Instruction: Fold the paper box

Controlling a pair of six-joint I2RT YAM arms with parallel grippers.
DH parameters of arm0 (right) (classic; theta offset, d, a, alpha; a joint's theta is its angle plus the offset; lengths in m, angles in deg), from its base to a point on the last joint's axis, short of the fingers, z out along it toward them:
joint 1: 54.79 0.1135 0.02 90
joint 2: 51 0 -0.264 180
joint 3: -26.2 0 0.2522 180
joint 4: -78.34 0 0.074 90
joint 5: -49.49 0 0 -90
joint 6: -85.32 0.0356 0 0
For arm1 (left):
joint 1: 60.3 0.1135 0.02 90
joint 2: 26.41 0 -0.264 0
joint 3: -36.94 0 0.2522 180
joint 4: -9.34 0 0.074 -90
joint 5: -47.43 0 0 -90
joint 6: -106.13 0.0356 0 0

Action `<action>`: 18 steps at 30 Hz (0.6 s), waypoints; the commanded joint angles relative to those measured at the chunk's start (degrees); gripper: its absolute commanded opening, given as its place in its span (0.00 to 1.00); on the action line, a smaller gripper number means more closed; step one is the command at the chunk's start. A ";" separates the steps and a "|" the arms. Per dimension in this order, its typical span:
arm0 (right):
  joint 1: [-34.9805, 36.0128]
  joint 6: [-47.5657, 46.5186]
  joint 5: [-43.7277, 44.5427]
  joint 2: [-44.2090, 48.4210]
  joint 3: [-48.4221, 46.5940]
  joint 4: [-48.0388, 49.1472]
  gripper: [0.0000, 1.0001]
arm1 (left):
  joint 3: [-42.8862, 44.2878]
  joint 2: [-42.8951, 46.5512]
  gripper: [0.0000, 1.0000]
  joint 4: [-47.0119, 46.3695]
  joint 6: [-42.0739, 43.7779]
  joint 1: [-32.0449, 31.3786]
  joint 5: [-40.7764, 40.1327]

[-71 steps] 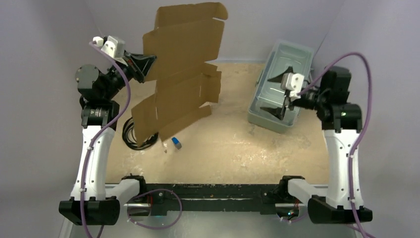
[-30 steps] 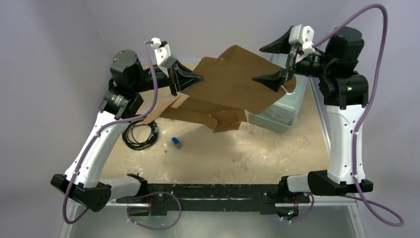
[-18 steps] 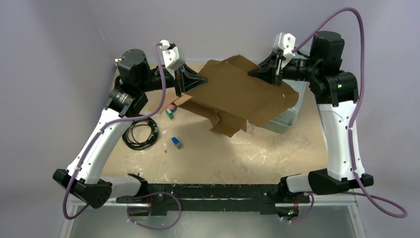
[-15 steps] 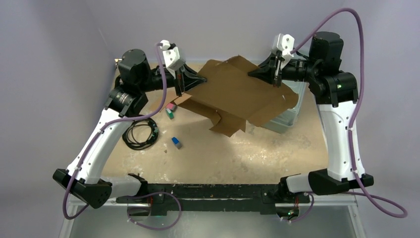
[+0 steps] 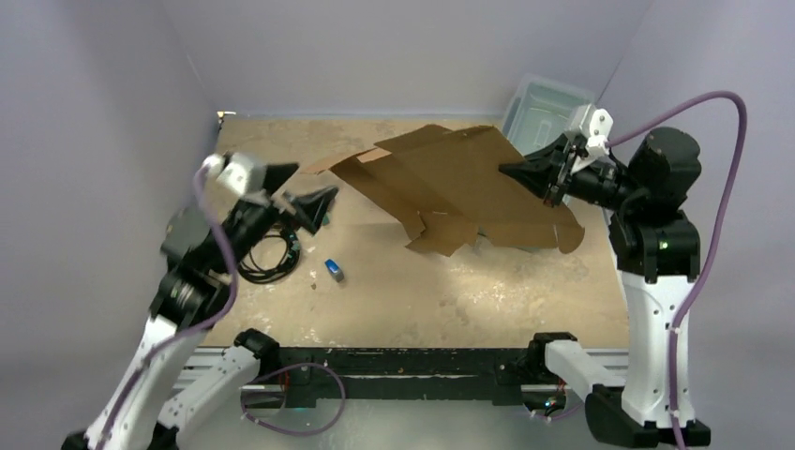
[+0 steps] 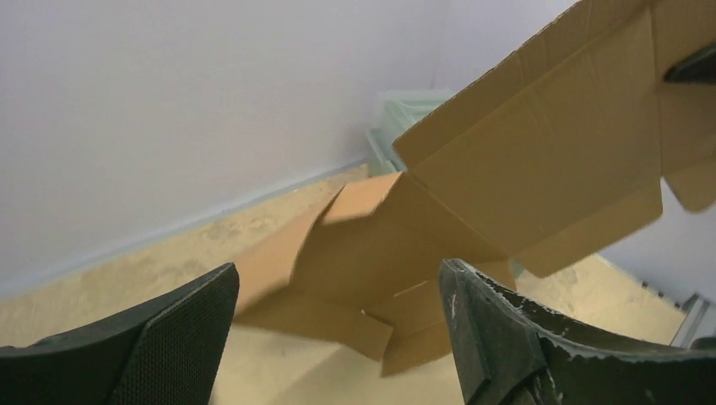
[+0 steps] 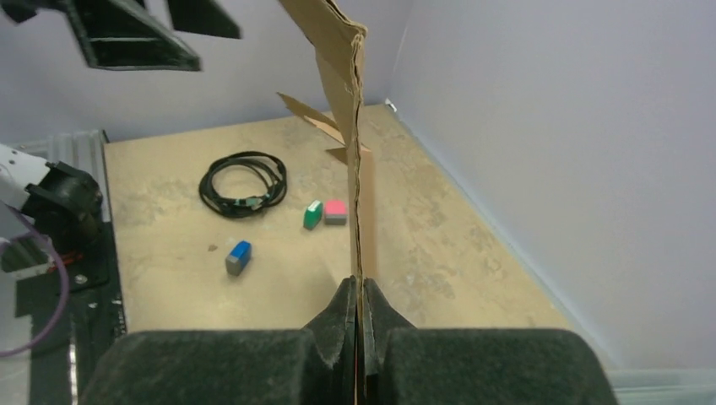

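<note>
Sandy desk (image 5: 422, 300) below, the paper box (image 5: 450, 178) hangs unfolded, its right edge pinched by the right tool (image 5: 548, 183). The left tool (image 5: 302, 187) is spread and empty. The box is probably light, with stiff panels and floppy creases, so panel edges are the best hold.

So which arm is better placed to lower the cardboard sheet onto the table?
The right arm: the right gripper is shut on the edge of the paper box. The left gripper is open, apart from it.

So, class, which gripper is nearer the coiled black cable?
Left. The left gripper hovers near the cable; the right gripper grips the paper box across the table.
</note>
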State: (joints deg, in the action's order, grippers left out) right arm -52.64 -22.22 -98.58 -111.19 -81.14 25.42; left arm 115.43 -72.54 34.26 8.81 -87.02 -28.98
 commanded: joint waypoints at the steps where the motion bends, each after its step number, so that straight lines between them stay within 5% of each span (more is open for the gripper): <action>1: -3.83 11.11 -2.85 3.72 8.07 12.23 0.00 | -13.27 15.90 0.90 -4.52 -13.80 0.09 -15.19; 8: -8.34 14.22 -8.04 7.95 15.87 17.46 0.00 | -35.82 23.00 0.92 -13.98 -28.79 0.09 -12.50; 18: -9.78 13.73 -5.49 9.59 15.38 15.71 0.00 | -48.11 5.47 0.97 -44.63 -31.90 0.17 -8.07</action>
State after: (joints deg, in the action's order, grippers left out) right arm -61.73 -9.31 -104.63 -102.09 -63.72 39.62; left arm 68.39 -61.48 9.43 -20.71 -87.02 -39.60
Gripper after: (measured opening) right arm 0.009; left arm 0.959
